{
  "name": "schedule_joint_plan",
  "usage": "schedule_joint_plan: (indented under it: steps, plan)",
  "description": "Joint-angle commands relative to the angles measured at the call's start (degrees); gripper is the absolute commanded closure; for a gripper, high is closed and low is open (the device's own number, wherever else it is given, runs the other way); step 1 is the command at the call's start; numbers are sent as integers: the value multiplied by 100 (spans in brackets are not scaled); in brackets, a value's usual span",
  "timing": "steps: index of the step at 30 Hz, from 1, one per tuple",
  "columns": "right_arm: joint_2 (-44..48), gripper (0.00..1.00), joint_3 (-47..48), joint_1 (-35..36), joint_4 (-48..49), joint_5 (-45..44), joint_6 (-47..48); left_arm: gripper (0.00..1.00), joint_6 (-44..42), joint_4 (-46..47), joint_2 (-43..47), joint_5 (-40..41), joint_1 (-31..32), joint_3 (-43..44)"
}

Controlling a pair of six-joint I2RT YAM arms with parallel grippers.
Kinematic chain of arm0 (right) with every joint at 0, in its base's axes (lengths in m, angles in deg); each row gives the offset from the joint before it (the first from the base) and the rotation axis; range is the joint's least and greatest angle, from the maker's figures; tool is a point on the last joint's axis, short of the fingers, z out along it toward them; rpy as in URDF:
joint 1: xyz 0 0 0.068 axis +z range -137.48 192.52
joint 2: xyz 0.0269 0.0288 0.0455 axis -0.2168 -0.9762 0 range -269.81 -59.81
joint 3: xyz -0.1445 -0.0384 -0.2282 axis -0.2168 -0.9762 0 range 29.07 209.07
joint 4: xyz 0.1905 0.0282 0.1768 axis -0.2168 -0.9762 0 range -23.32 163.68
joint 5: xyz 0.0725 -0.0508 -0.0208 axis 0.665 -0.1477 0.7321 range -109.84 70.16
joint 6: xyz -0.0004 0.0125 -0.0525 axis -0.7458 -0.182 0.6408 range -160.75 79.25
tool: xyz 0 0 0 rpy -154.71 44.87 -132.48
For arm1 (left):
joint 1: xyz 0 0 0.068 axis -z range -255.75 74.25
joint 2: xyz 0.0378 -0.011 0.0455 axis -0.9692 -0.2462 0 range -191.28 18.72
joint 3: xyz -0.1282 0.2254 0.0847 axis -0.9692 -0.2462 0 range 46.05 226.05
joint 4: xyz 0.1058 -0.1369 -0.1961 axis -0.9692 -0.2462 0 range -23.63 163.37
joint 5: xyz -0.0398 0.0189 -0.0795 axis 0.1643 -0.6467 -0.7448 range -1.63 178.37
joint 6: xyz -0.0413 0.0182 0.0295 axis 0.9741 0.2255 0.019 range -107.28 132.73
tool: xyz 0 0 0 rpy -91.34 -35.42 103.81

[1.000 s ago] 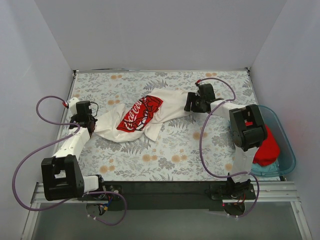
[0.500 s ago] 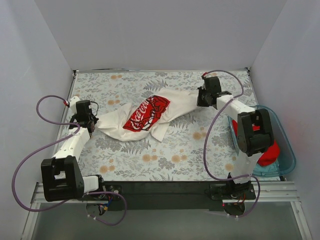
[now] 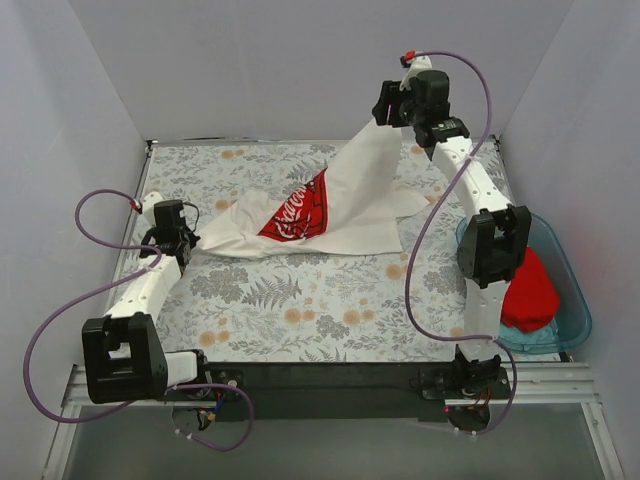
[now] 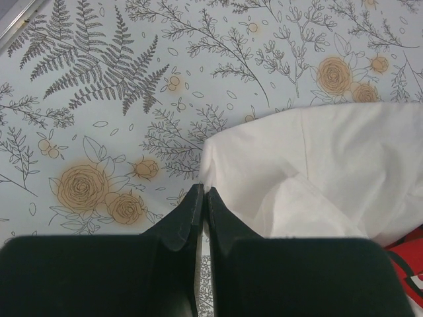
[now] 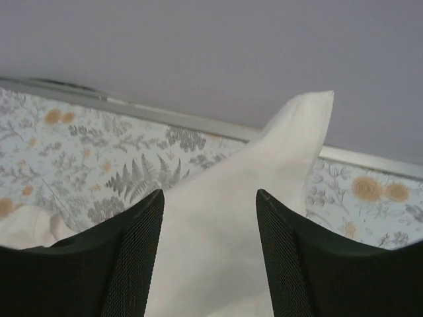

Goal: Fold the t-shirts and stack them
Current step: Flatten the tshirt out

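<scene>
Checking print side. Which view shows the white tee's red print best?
Top external: the red print faces up on the white tee. Left wrist catches only a red sliver at its lower right corner; right wrist shows plain white cloth.

Tally by kind
1 white t-shirt (image 3: 345, 205), 1 red t-shirt (image 3: 530, 292), 1 light blue t-shirt: 3 t-shirts; 1 blue tub (image 3: 540, 340); 1 left gripper (image 4: 203, 201), 1 right gripper (image 5: 208, 205): 2 grippers.

The white t-shirt (image 3: 350, 200) is soft, dull cloth with wrinkles. The red t-shirt (image 3: 530, 295) is soft cloth too. The tub (image 3: 583, 300) is shiny see-through blue plastic. The table cover (image 3: 300, 300) looks flat and dull. The right gripper (image 5: 208, 198) has black fingers (image 5: 132, 264) with rough dots.
</scene>
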Motion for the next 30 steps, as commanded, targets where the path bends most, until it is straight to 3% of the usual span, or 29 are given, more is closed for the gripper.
schedule_joint_plan:
  steps: [1, 6, 13, 19, 30]
  plan:
    - [44, 34, -516, 81, -468, 244, 62, 100, -41, 65, 224, -41, 17, 127]
    - [1116, 36, -2929, 99, -468, -90, -34, 100, -15, 74, 242, -155, 25, 135]
    - [2225, 39, -5165, 423, -468, -879, -262, 100, 20, 91, 321, -252, 25, 118]
    - [2323, 39, -5678, 802, -547, -1960, -719, 100, 20, 127, 409, -252, 25, 74]
    - [1901, 48, -5529, 899, -574, -2279, -1115, 100, 64, 153, 541, -366, 34, 47]
